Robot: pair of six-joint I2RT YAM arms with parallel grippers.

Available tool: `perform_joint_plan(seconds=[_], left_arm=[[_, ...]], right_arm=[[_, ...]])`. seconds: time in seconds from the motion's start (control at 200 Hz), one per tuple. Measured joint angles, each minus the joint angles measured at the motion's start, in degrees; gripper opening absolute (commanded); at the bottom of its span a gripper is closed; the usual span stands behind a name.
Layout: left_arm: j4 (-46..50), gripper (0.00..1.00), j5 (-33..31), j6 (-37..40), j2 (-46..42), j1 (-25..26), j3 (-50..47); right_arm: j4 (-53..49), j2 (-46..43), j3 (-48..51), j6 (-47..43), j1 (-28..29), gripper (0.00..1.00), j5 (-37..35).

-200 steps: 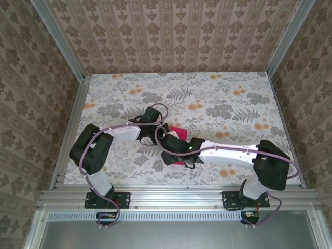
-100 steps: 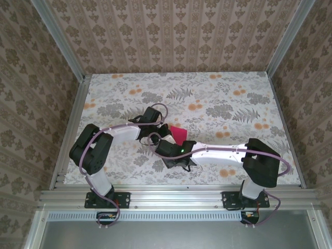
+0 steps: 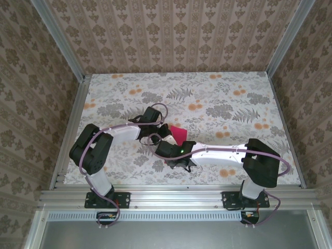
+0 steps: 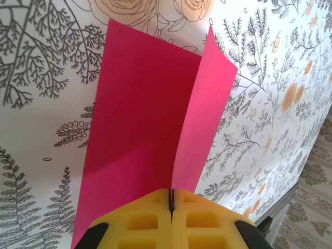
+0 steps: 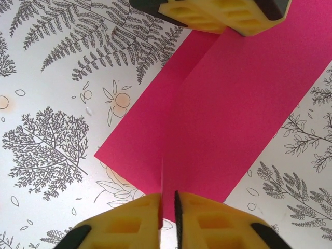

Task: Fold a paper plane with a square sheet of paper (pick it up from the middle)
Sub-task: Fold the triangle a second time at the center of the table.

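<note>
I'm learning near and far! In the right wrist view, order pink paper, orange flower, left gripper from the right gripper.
1. pink paper: between right gripper's closing fingers.
2. orange flower: printed left of paper.
3. left gripper: top, holding far end.

No readable text, labels, brands, numbers or signs anywhere.

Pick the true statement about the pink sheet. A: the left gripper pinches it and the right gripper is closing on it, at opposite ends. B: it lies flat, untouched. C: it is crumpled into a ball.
A: the left gripper clamps and the right gripper is closing on a raised fold of the square sheet of paper.
</note>
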State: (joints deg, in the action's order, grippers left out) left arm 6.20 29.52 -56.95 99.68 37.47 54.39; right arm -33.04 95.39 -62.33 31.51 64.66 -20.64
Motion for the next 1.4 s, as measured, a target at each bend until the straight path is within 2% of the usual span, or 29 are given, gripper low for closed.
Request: perform_joint_plan(seconds=[0.07, 0.305, 0.405, 0.5, 0.67, 0.855, 1.11, 1.4], left_arm=[[0.24, 0.12, 0.0, 0.09, 0.0, 0.0, 0.13], [3.26, 0.51, -2.36, 1.95, -0.17, 0.0, 0.5], [5.84, 0.61, -4.5, 2.34, -1.99, -0.04, 0.48], [7.08, 0.66, -7.15, 2.56, -5.64, -0.07, -0.02], [8.98, 0.64, -11.69, 2.56, -12.81, -0.46, -3.21], [12.24, 0.59, -15.89, 2.54, -18.45, -0.55, -7.23], [15.78, 0.49, -19.98, 2.58, -24.57, -0.63, -8.31], [17.03, 0.43, -20.81, 2.58, -25.05, -0.76, -9.29]], right_arm=[[0.0, 0.0, 0.0, -0.02, 0.0, 0.05, -0.09], [1.03, -1.16, 0.5, 0.11, -0.92, 0.03, 0.81], [4.31, -3.19, 2.67, 0.09, -3.06, 0.03, 4.66], [9.44, -5.05, 5.88, 0.15, -6.4, 0.03, 11.1], [17.46, -5.68, 10.67, 1.95, -12.04, 0.04, 21.55], [20.68, -6.88, 11.06, 4.17, -12.81, 0.05, 25.31], [19.45, -13.7, 11.04, 8.02, -13.44, 0.05, 21.59], [15.67, -22.03, 12.09, 13.38, -13.05, 0.05, 13.46]])
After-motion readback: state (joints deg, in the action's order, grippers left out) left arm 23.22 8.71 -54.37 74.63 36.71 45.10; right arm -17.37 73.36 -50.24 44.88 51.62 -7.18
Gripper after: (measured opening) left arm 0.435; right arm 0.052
